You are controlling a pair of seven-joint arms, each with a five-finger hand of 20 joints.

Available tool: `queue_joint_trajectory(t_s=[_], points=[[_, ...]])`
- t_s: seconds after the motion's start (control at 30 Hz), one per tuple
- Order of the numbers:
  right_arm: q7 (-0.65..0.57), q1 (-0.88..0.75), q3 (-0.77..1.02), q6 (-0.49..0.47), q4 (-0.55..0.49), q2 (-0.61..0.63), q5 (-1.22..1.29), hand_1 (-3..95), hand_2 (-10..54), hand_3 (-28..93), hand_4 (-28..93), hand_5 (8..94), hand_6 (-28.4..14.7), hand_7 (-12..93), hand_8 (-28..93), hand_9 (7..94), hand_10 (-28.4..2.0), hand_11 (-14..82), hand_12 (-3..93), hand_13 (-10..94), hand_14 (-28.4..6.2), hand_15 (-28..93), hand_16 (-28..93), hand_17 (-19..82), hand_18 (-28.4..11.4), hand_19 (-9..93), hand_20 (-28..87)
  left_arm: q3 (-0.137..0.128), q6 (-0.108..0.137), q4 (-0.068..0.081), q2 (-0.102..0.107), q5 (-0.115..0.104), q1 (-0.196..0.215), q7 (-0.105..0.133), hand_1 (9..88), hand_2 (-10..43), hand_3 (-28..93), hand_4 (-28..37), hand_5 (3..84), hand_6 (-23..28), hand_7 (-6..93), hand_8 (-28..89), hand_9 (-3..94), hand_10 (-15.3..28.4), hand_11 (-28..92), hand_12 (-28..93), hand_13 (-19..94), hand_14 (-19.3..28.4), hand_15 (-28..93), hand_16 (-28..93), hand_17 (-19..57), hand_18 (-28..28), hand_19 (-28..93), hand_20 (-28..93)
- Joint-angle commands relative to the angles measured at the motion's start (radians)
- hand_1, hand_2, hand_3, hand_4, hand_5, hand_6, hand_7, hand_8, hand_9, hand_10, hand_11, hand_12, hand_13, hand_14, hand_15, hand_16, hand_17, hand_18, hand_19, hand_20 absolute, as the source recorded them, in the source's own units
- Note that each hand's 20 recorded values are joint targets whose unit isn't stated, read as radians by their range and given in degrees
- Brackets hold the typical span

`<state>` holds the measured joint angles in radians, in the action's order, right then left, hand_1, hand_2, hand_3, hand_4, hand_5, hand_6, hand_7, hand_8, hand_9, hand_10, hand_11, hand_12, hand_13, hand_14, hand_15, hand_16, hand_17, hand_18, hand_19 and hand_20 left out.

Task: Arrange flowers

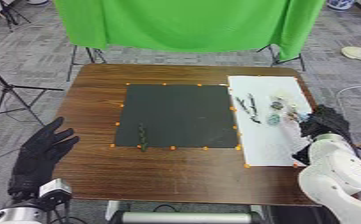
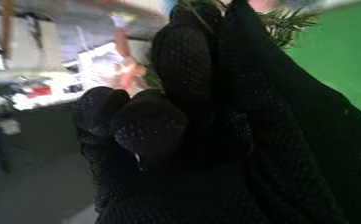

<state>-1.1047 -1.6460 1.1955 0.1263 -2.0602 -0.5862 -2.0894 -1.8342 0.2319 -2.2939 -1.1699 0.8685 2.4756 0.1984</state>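
left hand point(image 1: 41, 152): fingers extended, slightly spread, wrist behind palm | right hand point(image 1: 326, 121): well apart from left, white arm point(image 1: 333, 167) behind it

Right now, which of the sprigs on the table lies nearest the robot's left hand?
The slim green sprig at the front edge of the dark mat. The dark twigs lie farther from the left hand, on the white sheet.

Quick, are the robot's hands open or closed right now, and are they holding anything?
Left hand: open, holding nothing.
Right hand: closed on a green sprig, its needles poking out past the fingers.
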Motion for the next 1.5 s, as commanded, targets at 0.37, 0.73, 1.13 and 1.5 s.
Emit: queue_joint_trajectory(t_s=[0.37,0.73,1.13,1.5], points=[[0.139,0.569,-0.358,-0.161,0.002,-0.253,0.064,51.0,-9.5,84,-28,89.5,-3.8,20,13,84.5,-14.4,49.9,29.7,79,-11.9,83,19,36,-28.4,93,53,-0.041,0.021,-0.022,0.022,0.004,0.024,-0.029,23.4,5.0,81,-23.1,34.7,8.6,15.2,-10,34.5,20.1,29,10,25,26.6,52,-9,-11.9,23.2,55,4],[0.139,0.658,-0.619,-0.147,0.206,-0.496,0.088,51.2,-9.5,84,-28,89.8,-4.0,19,14,84.4,-14.7,50.1,29.6,79,-12.1,84,19,36,-28.4,93,54,-0.022,-0.044,0.01,-0.004,0.025,-0.051,-0.093,23.5,5.1,81,-23.0,34.6,8.6,15.2,-10,34.4,20.1,29,10,25,26.5,52,-9,-12.0,23.1,55,4],[0.153,0.525,-0.653,-0.136,0.348,-0.634,0.112,50.8,-9.5,84,-28,89.5,-3.8,20,14,83.8,-14.5,50.9,29.6,78,-12.2,84,19,35,-28.4,93,53,0.009,-0.081,0.048,-0.025,0.029,-0.127,-0.112,23.6,5.1,81,-22.8,34.6,8.6,15.3,-10,34.3,20.2,29,10,25,26.5,52,-9,-12.0,23.1,55,4],[0.099,0.564,-0.69,-0.068,0.373,-0.648,0.128,48.6,-9.5,86,-28,89.1,-3.3,21,13,83.3,-14.5,52.5,28.8,78,-12.2,84,19,35,-28.4,93,53,0.024,-0.098,0.062,-0.016,0.033,-0.158,-0.117,23.5,5.2,81,-22.9,34.6,8.6,15.3,-10,34.3,20.2,29,10,25,26.6,53,-9,-11.9,23.0,55,4]])
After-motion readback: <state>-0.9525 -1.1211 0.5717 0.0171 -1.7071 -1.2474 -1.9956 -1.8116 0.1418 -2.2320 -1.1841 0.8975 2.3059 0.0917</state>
